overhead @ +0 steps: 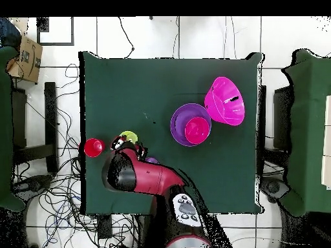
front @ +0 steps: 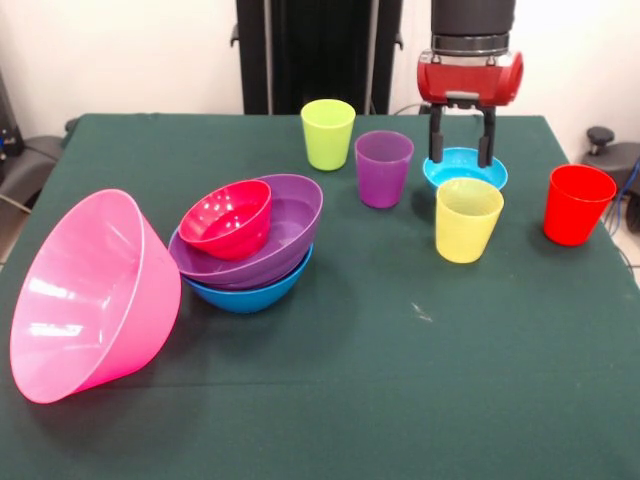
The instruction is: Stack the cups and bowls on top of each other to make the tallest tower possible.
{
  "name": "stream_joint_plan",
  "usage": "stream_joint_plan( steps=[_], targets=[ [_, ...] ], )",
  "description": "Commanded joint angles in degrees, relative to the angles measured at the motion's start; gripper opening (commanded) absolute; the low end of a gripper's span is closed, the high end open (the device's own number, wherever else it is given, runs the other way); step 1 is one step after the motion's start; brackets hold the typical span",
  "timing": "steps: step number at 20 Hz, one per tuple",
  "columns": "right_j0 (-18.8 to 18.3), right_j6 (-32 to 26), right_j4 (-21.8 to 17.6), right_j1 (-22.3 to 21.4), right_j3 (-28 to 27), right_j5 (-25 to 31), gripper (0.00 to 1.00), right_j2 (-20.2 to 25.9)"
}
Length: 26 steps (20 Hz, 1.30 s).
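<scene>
In the front view my gripper (front: 461, 158) is open, and its two fingers (front: 437, 135) reach down at the small light blue bowl (front: 465, 172) at the back right, inside the width of its rim. A yellow cup (front: 468, 218) stands just in front of that bowl, a red cup (front: 578, 204) to its right, and a purple cup (front: 384, 168) and a lime green cup (front: 328, 133) to its left. The tower at left is the blue bowl (front: 250, 293) holding the purple bowl (front: 290, 225), with the small red bowl (front: 227, 217) inside. The orange bowl is out of view.
The very large pink bowl (front: 95, 295) lies tilted on its side at the near left, next to the tower. In the overhead view the arm (overhead: 139, 174) covers the gripper and several cups; the red cup (overhead: 94, 147) and the pink bowl (overhead: 225, 101) show.
</scene>
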Motion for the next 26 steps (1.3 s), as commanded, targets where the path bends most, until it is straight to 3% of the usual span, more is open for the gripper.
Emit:
stream_joint_plan(
  steps=[1, 16, 26],
  targets=[
    [0.4, 9.3, 0.2, 6.7, 0.4, 0.2, 1.0, 1.8],
    [-0.1, 9.6, -0.1, 7.7, 0.1, -0.8, 1.0, 2.4],
    [1.0, 10.2, 0.1, 12.8, -1.9, -4.6, 1.0, 1.3]
  ],
)
